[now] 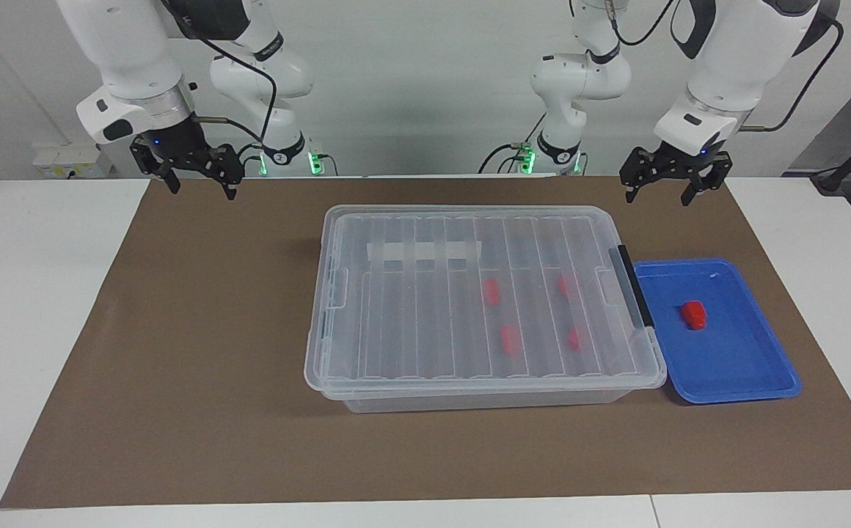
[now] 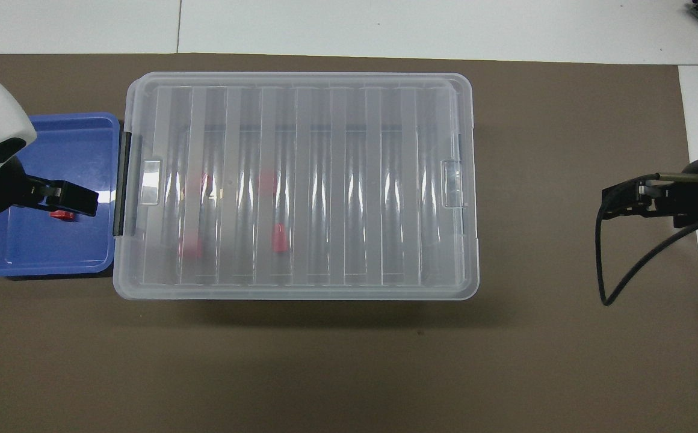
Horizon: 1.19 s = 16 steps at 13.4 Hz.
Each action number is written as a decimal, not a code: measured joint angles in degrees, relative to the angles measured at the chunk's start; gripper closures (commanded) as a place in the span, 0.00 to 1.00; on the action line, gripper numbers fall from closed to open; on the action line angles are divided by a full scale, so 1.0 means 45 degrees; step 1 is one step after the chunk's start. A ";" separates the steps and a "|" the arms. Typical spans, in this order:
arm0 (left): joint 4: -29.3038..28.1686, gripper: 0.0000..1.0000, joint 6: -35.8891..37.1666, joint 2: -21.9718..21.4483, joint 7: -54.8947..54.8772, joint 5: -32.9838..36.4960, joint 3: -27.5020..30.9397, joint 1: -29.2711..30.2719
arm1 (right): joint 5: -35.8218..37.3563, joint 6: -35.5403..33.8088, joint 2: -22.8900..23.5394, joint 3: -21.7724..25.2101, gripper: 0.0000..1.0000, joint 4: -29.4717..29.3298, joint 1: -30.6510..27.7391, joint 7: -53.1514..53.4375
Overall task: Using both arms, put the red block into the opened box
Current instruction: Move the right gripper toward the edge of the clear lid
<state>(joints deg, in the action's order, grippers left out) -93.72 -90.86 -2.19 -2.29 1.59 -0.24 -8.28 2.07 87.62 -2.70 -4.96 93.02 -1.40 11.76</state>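
One red block [image 1: 694,314] lies in a shallow blue tray [image 1: 755,367], beside the clear box [image 1: 337,293] at its black-handled end. The ribbed lid [image 1: 425,308] lies flat on the box, and several more red blocks [image 1: 491,291] show through it. My left gripper [image 1: 660,196] hangs open high up; in the overhead view the left gripper [image 2: 66,201] sits over the tray and half covers the red block [image 2: 60,214]. My right gripper [image 1: 203,189] hangs open and empty over the mat toward the right arm's end of the table, well apart from the box [image 2: 301,282].
A brown mat [image 1: 198,381] covers most of the white table [image 1: 29,293] and carries both box and blue tray [image 2: 12,258]. A white strip [image 1: 425,251] shows through the lid. Cables trail from the right gripper [image 2: 620,201].
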 measured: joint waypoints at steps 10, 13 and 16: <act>0.0000 0.00 0.0000 0.0000 0.0000 0.0000 0.0000 0.0000 | -0.0004 0.0721 -0.0059 -0.0053 0.00 0.0351 0.0071 0.0001; 0.0000 0.00 0.0000 0.0000 0.0000 0.0000 0.0000 0.0000 | -0.0016 0.2506 -0.0060 -0.0165 0.00 0.1102 0.0282 0.0375; 0.0000 0.00 0.0000 0.0000 0.0000 0.0000 0.0000 0.0000 | -0.0017 0.3774 -0.0001 -0.0193 0.00 0.1838 0.0993 0.1132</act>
<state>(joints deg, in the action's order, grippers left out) -93.72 -90.85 -2.19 -2.30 1.59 -0.24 -8.28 2.00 104.60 -2.71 -5.83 101.29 3.06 16.86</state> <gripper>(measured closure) 0.000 0.000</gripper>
